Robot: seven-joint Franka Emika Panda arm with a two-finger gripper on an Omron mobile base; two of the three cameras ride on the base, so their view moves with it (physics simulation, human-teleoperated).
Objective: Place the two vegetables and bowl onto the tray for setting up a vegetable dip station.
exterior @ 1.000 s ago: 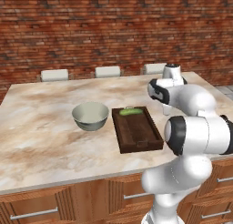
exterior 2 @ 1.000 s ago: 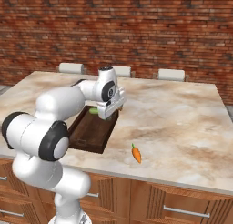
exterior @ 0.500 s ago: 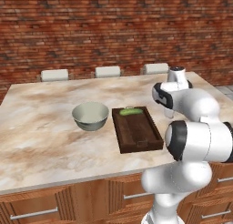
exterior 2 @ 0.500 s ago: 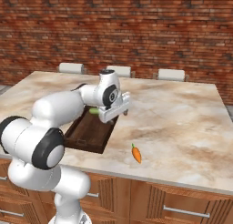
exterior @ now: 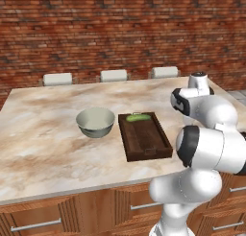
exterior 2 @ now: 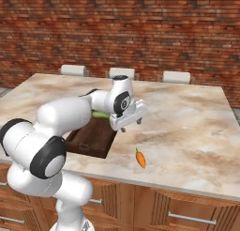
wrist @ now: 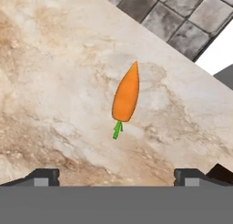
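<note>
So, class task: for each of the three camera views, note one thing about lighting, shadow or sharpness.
Left base view: even, soft light; the bowl casts no visible shadow on the counter. Right base view: the carrot is sharp, with no visible shadow beside it. Hand view: the carrot is crisp and shows no glare, while the counter's marbling looks slightly smeared.
</note>
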